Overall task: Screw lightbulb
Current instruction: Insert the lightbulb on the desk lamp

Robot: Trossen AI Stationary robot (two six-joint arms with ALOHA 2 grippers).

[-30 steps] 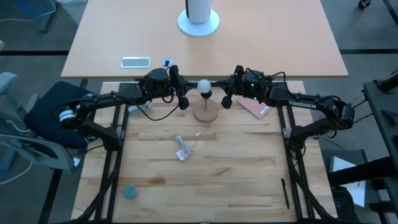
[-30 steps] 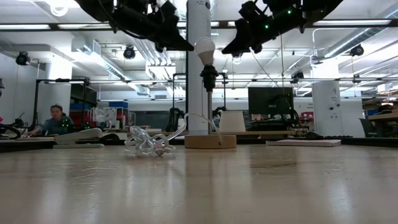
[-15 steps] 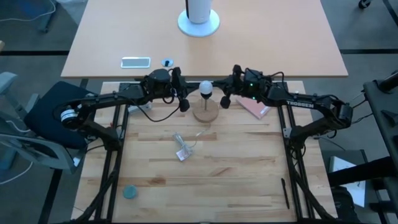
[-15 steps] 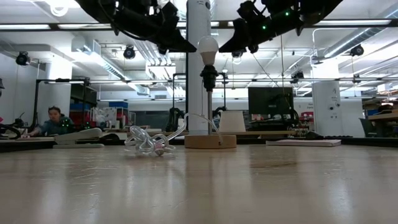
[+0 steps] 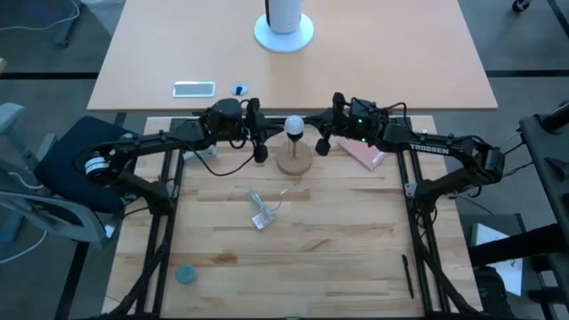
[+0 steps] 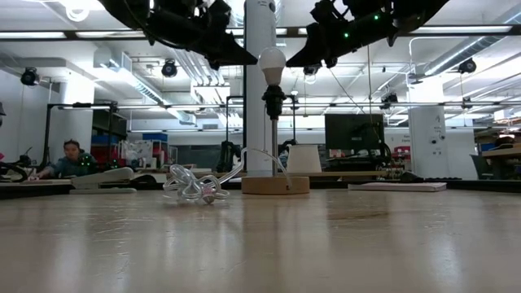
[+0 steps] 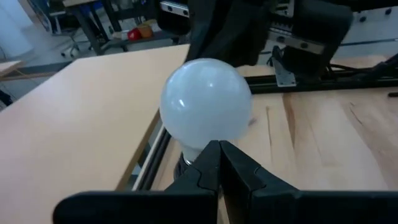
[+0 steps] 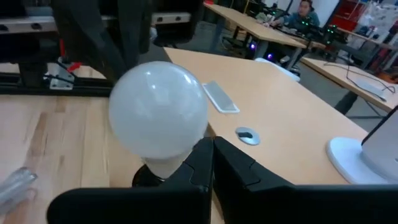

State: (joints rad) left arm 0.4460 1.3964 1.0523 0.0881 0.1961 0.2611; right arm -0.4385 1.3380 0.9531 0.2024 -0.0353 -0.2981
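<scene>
Taking the round wooden stand (image 5: 294, 162) at the far middle of the butcher-block table (image 5: 338, 240) as landmark: well to its left and nearer the camera's side in the high view, a small teal round disc (image 5: 185, 275) lies by the table's near-left corner. Closer in, left of the stand and raised above the table, the left gripper (image 5: 260, 151) hangs with its two dark fingers pressed together, pinching nothing; its tip points toward the stand and stops just short of the bulb, as its wrist view shows (image 7: 219, 163). Just in front of the stand lies a coiled bundle of clear-white cord. On the stand itself rises a thin post with a black socket (image 6: 273, 99), and seated upright in that socket is the small frosted white, pear-shaped lightbulb (image 5: 293, 125), its globe on top (image 6: 271, 63). Right of the stand, at about the bulb's height, the right gripper (image 5: 322, 144) mirrors the left one, its fingers likewise closed on each other and empty, the tip just beside the bulb without clear contact (image 8: 208, 155). Farther right of the stand a flat pink rectangular pad (image 5: 364, 154) lies on the table under the right arm.
</scene>
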